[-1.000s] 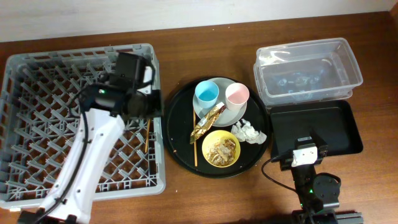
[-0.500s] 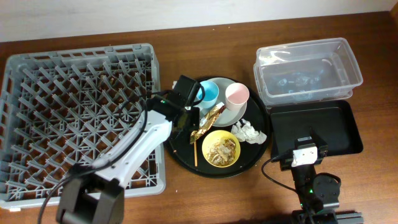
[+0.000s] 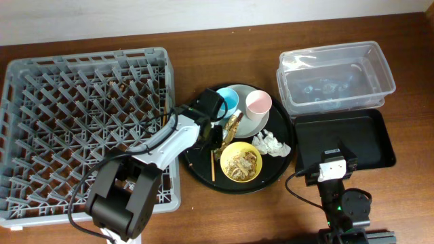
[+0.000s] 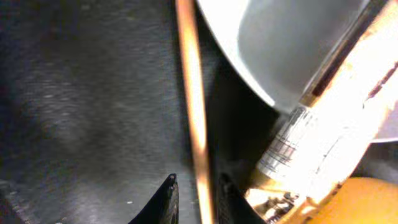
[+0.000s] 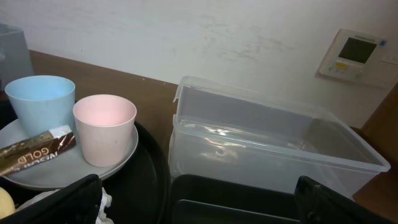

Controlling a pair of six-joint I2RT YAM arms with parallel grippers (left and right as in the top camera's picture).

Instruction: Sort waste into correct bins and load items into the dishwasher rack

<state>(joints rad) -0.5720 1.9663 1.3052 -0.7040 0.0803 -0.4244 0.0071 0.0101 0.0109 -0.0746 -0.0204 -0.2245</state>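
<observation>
A thin wooden chopstick (image 4: 194,93) lies on the round black tray (image 3: 196,163), left of the grey plate (image 3: 256,124). My left gripper (image 4: 198,199) is low over it, narrowly open, one finger on each side, with a small gap on the left. The gold wrapper (image 3: 229,127) leans on the plate beside the blue cup (image 3: 229,99) and pink cup (image 3: 258,103). The yellow bowl (image 3: 241,163) holds food scraps, and the white napkin (image 3: 271,144) lies next to it. My right gripper (image 5: 199,208) stands wide open and empty at the black bin tray (image 3: 366,139).
The grey dishwasher rack (image 3: 81,122) fills the left side, its right wall close to the left arm. The clear tub (image 3: 336,78) stands behind the black bin tray at the right. Bare wood runs along the front edge.
My left arm swung right from the rack to the round tray and came down over the chopstick beside the plate. The right arm stayed still.
</observation>
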